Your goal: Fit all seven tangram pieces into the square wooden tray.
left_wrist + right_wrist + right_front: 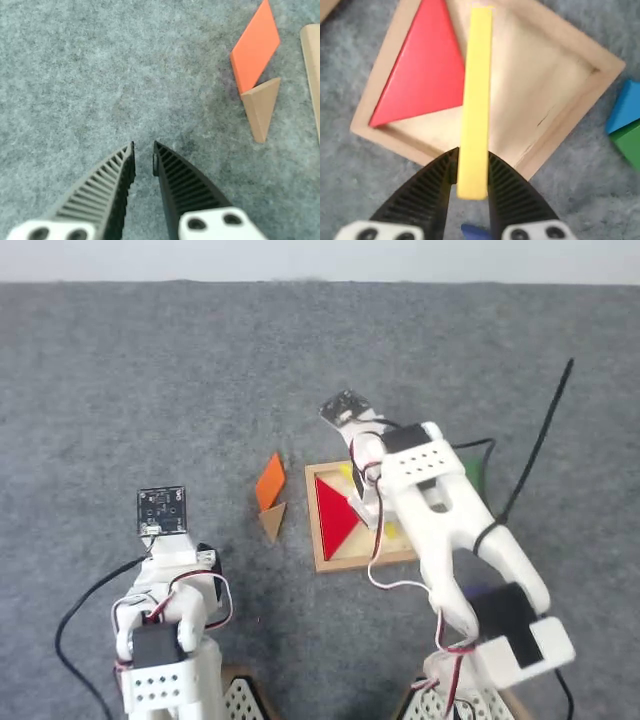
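My right gripper (472, 155) is shut on a yellow piece (476, 75), held on edge above the square wooden tray (600, 70). A large red triangle (425, 70) lies flat in one side of the tray (322, 540); the rest of its floor is bare wood. An orange parallelogram (270, 481) and a tan triangle (273, 521) lie touching on the carpet just left of the tray. My left gripper (143, 147) hangs over bare carpet, open by a narrow gap and holding nothing, short of the orange parallelogram (255, 47) and tan triangle (261, 107).
A blue piece (625, 107) and a green piece (630, 145) lie on the carpet beside one tray corner. Another blue piece (470, 592) sits by the right arm's base. A black cable (540, 440) runs behind the tray. Grey carpet stretches to the left and back.
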Controlling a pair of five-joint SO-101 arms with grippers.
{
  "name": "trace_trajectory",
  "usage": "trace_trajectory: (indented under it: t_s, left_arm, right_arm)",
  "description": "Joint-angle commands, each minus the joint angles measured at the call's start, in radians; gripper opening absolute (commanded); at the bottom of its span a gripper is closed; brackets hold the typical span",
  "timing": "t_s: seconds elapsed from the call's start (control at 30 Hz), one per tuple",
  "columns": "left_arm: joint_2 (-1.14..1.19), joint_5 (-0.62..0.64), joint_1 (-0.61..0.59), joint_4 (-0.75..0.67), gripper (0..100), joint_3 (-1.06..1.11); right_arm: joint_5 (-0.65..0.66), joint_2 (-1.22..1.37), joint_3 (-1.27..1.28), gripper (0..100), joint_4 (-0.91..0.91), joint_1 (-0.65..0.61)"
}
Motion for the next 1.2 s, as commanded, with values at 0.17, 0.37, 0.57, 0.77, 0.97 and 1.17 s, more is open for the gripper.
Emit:
trace_trajectory:
  t_s: [0.17, 0.37, 0.57, 0.77, 0.97, 1.17]
  left_arm:
    - [-0.018, 0.009, -0.005, 0.005, 6, -0.012]
    - [-0.018, 0.009, -0.005, 0.005, 6, -0.012]
    - [-0.018, 0.009, -0.005, 0.005, 6, -0.012]
    - [-0.018, 0.009, -0.005, 0.005, 6, -0.012]
    - [-0.018, 0.009, -0.005, 0.005, 6, -0.012]
    - [-0.018, 0.009, -0.005, 0.005, 6, -0.012]
  right_arm:
    - [0.569, -0.128, 0.075, 0.7, 0.016, 0.018]
    - [0.798, -0.090, 0.075, 0.7, 0.033, -0.010]
    - [0.907, -0.018, 0.098, 0.7, 0.033, -0.012]
    - [0.948, 0.036, 0.097, 0.9, 0.024, -0.007]
    - [0.962, 0.042, 0.097, 0.9, 0.033, -0.005]
    - [0.965, 0.044, 0.097, 2.4, 0.035, -0.005]
